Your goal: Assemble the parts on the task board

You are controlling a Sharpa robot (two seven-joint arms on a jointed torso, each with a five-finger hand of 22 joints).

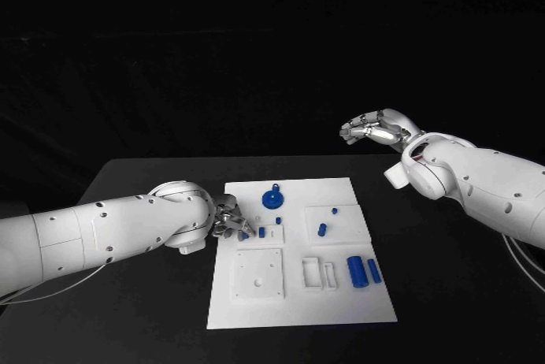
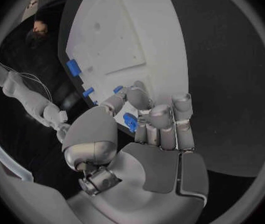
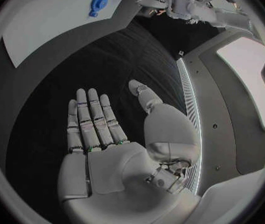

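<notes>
The white task board (image 1: 341, 192) lies in the middle of the black table. My left hand (image 1: 231, 222) is at the board's left edge, fingers curled, pinching a small blue part (image 2: 130, 122) between thumb and fingers; that part (image 1: 242, 235) sits just over the board. On the board are a round blue wheel-like part (image 1: 272, 198), short blue pegs (image 1: 262, 232) (image 1: 321, 229) and two longer blue cylinders (image 1: 355, 270). My right hand (image 1: 375, 129) is raised well behind the board's far right corner, holding nothing; its fingers (image 3: 94, 119) are partly curled.
A white square plate (image 1: 259, 274) and white bracket pieces (image 1: 318, 273) sit in the board's near half. Black table surface (image 1: 454, 285) surrounds the board on both sides. My right forearm (image 1: 477, 183) hangs over the table's right side.
</notes>
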